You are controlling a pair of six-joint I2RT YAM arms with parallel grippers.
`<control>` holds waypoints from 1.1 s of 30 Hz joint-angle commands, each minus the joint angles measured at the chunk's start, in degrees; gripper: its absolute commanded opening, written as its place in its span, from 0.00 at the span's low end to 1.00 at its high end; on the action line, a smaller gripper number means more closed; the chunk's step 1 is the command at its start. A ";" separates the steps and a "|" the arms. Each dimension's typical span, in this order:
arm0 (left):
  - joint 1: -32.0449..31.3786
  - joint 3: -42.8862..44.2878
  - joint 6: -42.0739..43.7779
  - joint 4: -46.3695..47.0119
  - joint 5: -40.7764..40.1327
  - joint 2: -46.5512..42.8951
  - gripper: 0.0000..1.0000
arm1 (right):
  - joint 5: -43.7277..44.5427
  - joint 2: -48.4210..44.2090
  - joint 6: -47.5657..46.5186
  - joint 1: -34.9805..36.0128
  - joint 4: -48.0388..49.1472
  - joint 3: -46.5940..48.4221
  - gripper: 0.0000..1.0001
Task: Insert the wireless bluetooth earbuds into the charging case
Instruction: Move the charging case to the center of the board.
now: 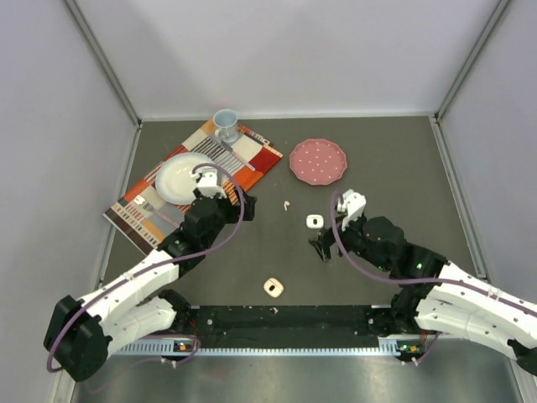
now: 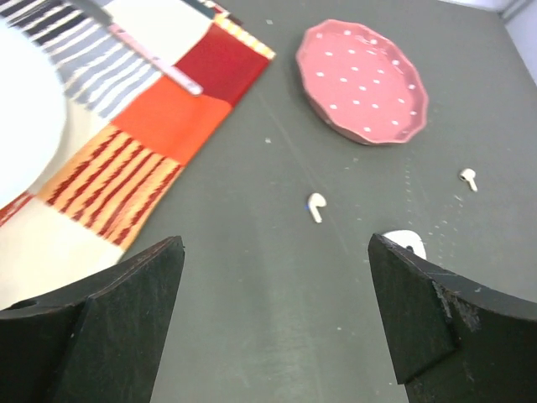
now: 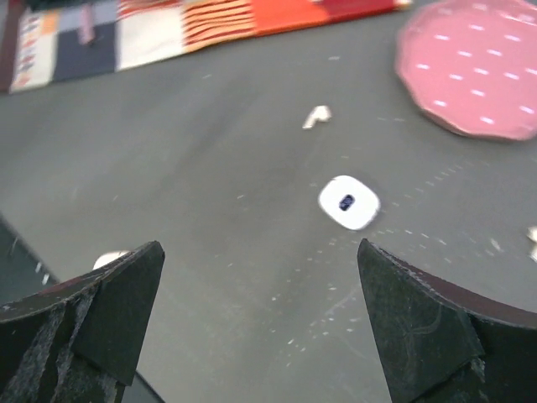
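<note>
One earbud [image 2: 315, 206] lies loose on the table [image 1: 386, 168], on bare surface between the placemat [image 2: 159, 126] and the pink plate [image 2: 362, 80], outside any case. A second earbud [image 2: 468, 178] lies further right, near the pink plate's near rim and just past the white case [image 2: 407, 242], touching neither. The white case sits flat with a dark opening on top, and one corner is hidden behind a finger in the left wrist view. The peach case [image 1: 273, 287] sits close to the rail at the arm bases, well apart from the white case and from both earbuds. The left gripper [image 2: 275, 245] hangs over the table beside the placemat with its fingers spread wide and nothing between them, the first earbud ahead of it. The right gripper [image 3: 260, 248] is likewise spread wide and holds nothing, with the white case ahead of its gap. A white plate [image 1: 180, 176] and a cup [image 1: 225, 124] rest on the placemat. Whether either case holds an earbud cannot be determined at this resolution.
</note>
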 commanded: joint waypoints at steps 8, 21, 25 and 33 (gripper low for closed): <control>7.37 -3.94 1.01 -5.02 4.03 -10.23 0.99 | -29.92 8.52 -24.87 0.98 7.22 -3.46 0.99; 7.98 -4.30 1.63 -5.72 4.12 -12.17 0.99 | -30.39 21.78 -28.00 7.66 16.44 -1.71 0.99; 8.07 -5.09 1.36 -6.42 2.54 -13.14 0.99 | -21.06 27.07 -16.03 11.08 19.43 1.28 0.99; 8.95 -5.36 1.36 -7.57 1.48 -14.02 0.99 | 2.05 37.70 1.37 23.56 14.89 9.88 0.99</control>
